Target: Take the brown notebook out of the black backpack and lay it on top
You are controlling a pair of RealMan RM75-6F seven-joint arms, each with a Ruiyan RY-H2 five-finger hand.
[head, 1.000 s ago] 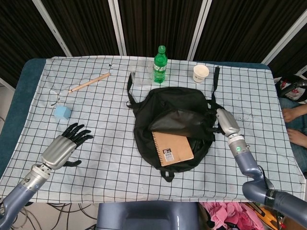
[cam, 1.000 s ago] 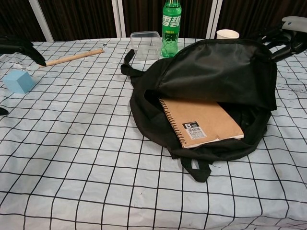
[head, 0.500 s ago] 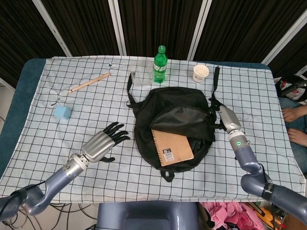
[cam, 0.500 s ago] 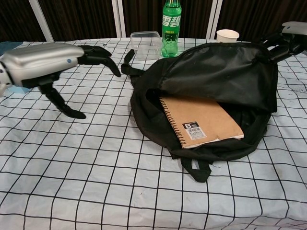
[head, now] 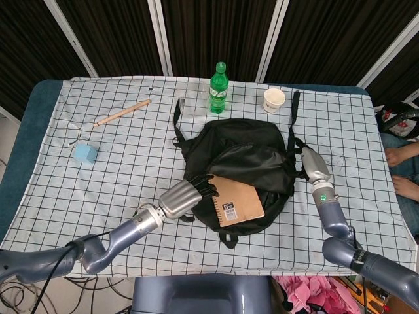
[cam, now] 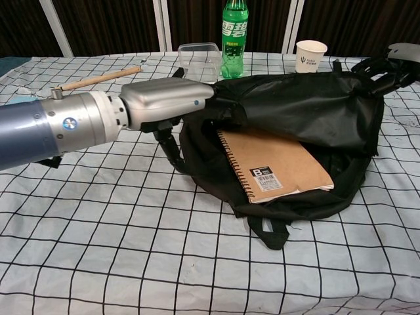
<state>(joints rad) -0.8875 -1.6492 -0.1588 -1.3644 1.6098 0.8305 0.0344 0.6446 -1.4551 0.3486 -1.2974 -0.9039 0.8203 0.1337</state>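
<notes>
Left hand (head: 185, 195): fingers spread, holding nothing, at the brown notebook (head: 237, 202)'s spiral edge.
Right hand (head: 313, 169): seemingly gripping the black backpack (head: 239, 145)'s right rim; fingers hidden.
Risk: my fingers could snag the drooping flap.

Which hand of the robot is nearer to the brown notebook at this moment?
Left. The left hand is at the spiral edge of the brown notebook, fingers reaching its corner. The right hand is at the right side of the black backpack, apart from the notebook.
</notes>
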